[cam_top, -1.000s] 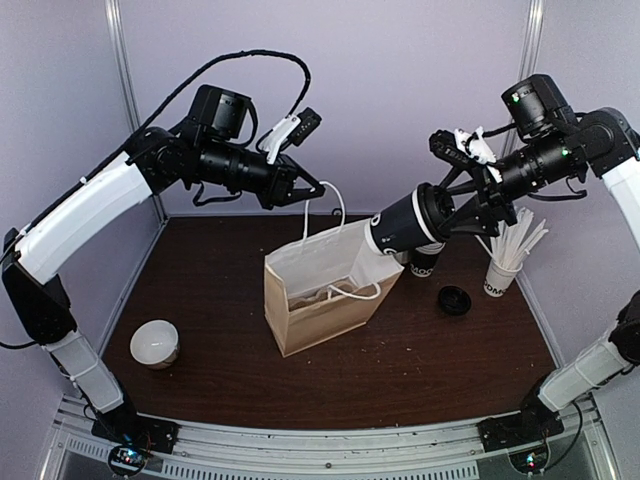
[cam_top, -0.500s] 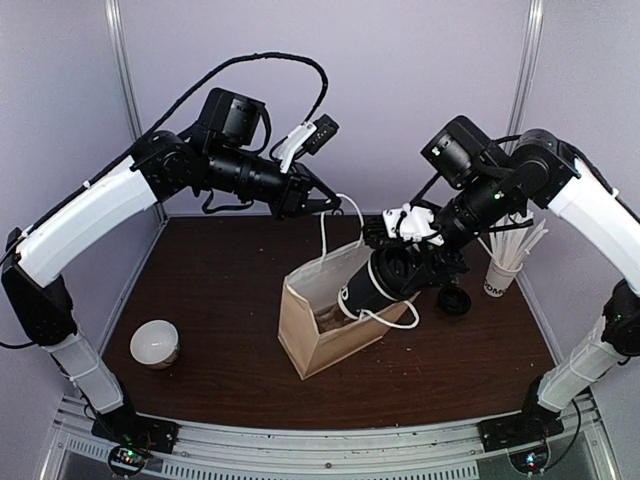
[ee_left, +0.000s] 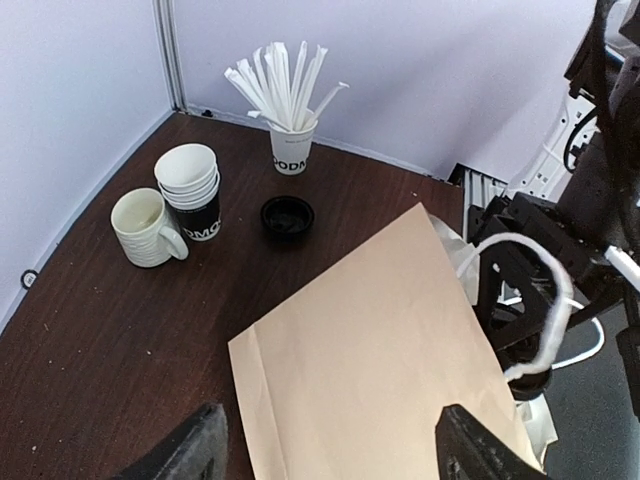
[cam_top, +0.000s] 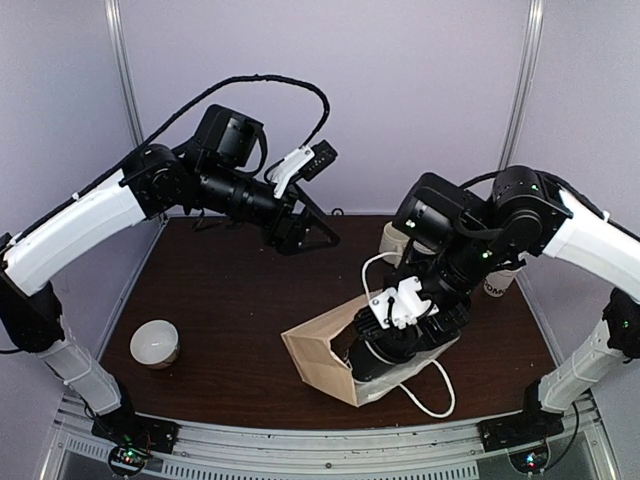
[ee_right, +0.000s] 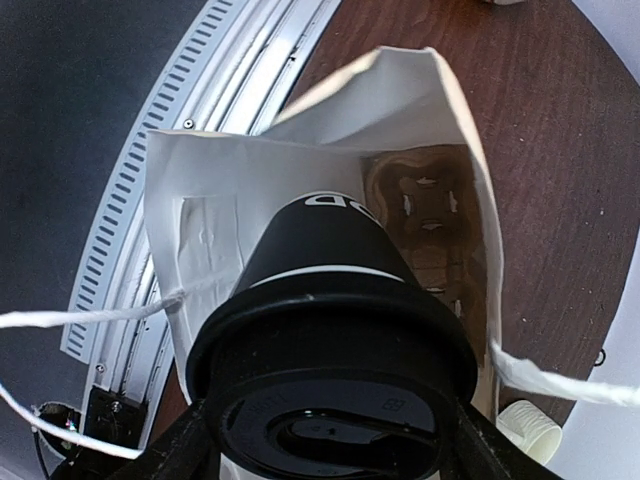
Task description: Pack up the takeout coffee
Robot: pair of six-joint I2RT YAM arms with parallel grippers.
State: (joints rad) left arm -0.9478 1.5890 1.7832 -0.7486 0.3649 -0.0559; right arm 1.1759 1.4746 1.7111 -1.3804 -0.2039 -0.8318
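takeout coffee (ee_right: 325,290) is clamped at the lid end by right gripper (cam_top: 402,318), base-first, partly inside paper bag (cam_top: 318,352); bag is tilted well over on bench (cam_top: 220,300), held by nothing; left gripper (cam_top: 312,232) is released, empty, well clear; risks: bag shoved or crushed by further push; cup left on its side, leak at lid.

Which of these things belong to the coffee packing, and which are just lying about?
In the job: takeout coffee, paper bag.
Lying about: ceramic mug, stacked paper cups, cup of sticks, loose black lid, white bowl.
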